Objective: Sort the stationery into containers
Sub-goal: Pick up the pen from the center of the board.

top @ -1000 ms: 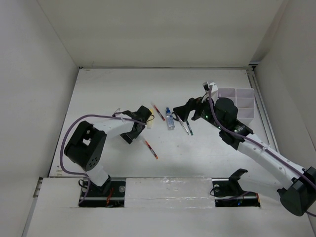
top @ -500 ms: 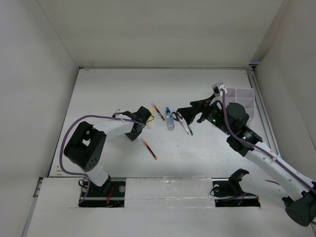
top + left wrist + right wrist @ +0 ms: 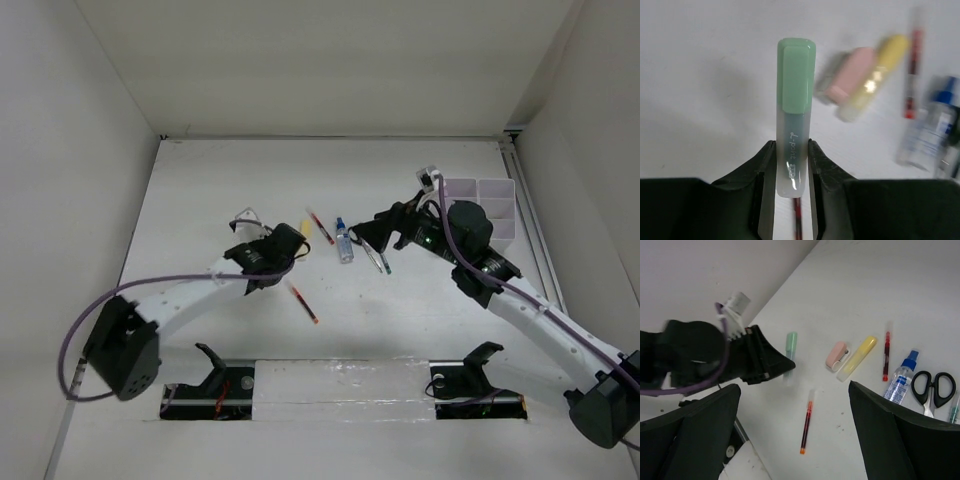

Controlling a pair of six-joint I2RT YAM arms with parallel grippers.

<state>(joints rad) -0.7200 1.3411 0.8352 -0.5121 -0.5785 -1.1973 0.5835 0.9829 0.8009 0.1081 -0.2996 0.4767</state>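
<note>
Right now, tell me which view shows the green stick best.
Left wrist. The green stick fills mid-frame, upright, clamped at its clear end by the left gripper, print visible. The right wrist view shows it small, one end behind that gripper. In the top view I cannot make it out.

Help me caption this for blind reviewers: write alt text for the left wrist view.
The left hand grips a pastel green stick between its two black fingers, over a white table. Beyond it, blurred, lie a pink stapler beside a yellow stick, a red pen and a blue-capped bottle.
</note>
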